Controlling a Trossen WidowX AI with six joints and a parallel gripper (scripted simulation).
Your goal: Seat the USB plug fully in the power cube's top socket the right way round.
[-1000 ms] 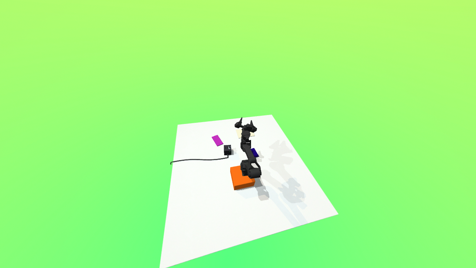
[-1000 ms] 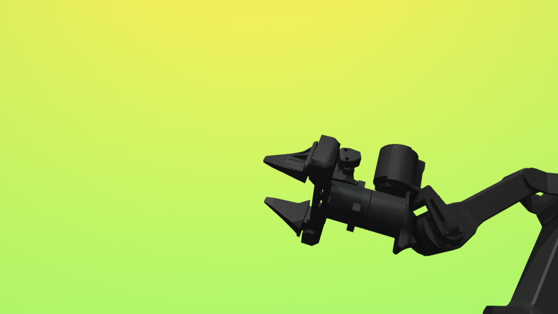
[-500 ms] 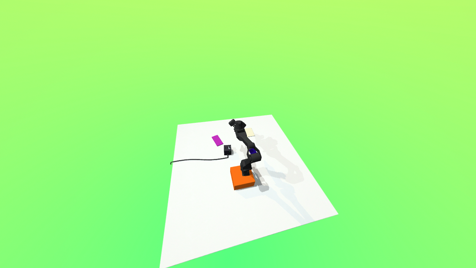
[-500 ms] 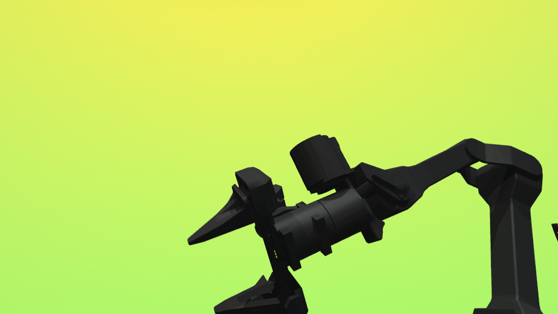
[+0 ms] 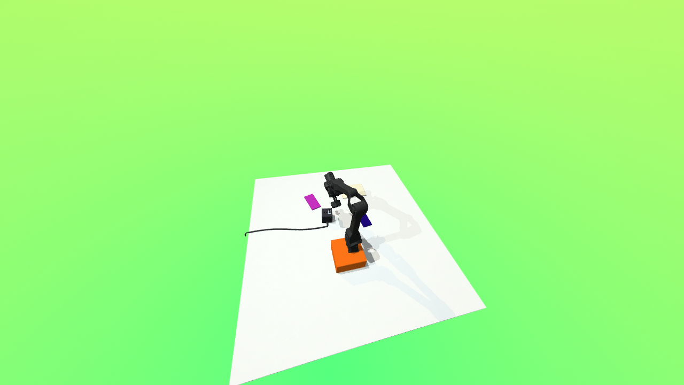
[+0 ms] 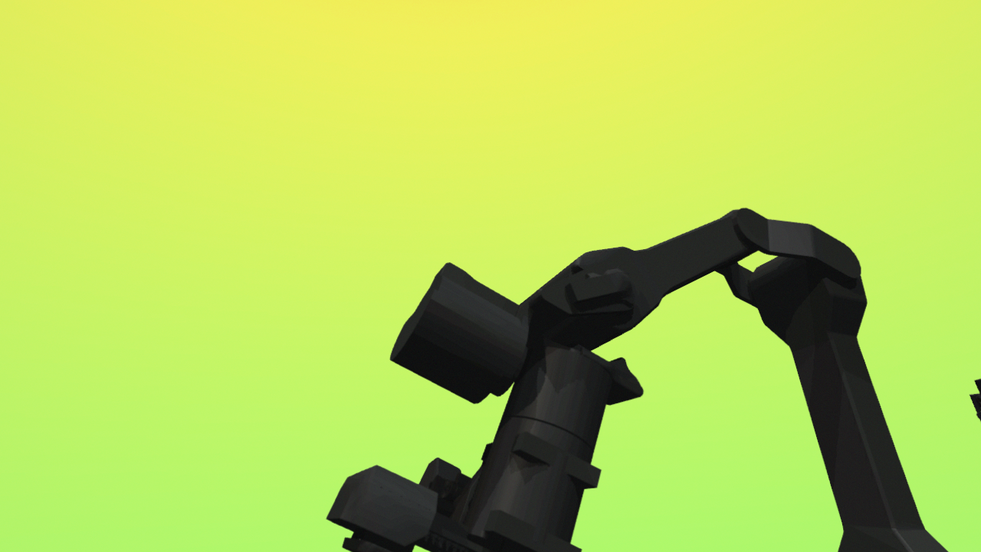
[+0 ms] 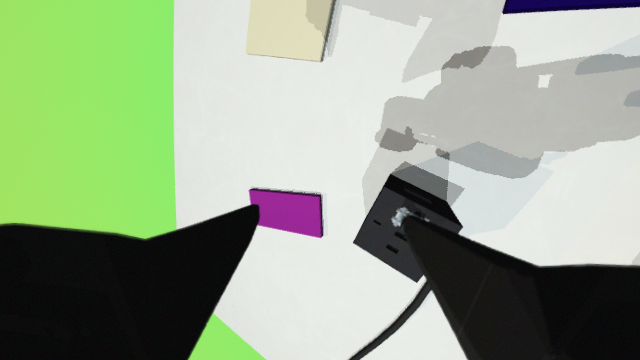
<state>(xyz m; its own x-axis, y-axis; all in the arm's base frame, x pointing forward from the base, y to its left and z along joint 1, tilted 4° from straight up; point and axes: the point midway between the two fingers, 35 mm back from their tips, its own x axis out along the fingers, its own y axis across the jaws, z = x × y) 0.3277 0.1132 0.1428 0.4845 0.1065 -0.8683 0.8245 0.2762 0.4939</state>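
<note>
Charcoal-black and boxy, the power cube [image 5: 326,216] [image 7: 375,227] sits on the white surface [image 5: 287,297] [image 7: 225,125], a few dark slots cut into its top face. A speckled, silvery-grey patch [image 7: 400,217] shows on that face in the wrist view, partly behind one black fingertip; I can't make out whether it is the USB plug, so I can't say how deep the plug sits or which way round it is. A dark cable [image 5: 287,229] [image 7: 400,320] comes from beside the cube and runs, gently curved, to the side edge of the surface, its end hooked. The tool [image 5: 333,198] [image 6: 442,532] [image 7: 332,217] points downward with its fingers spread practically as wide as they go, and nothing is between them. One fingertip overlaps the cube in the wrist view, though whether they touch I can't tell; the other overlaps the corner of a magenta slab [image 5: 312,201] [image 7: 290,212] lying near the cube. A cream slab [image 5: 358,189] [image 7: 287,30] and a navy slab [image 5: 366,220] [image 7: 570,6] lie farther off, and the black arm [image 5: 356,220] [image 6: 686,267] arches up from an orange block [image 5: 340,256].
</note>
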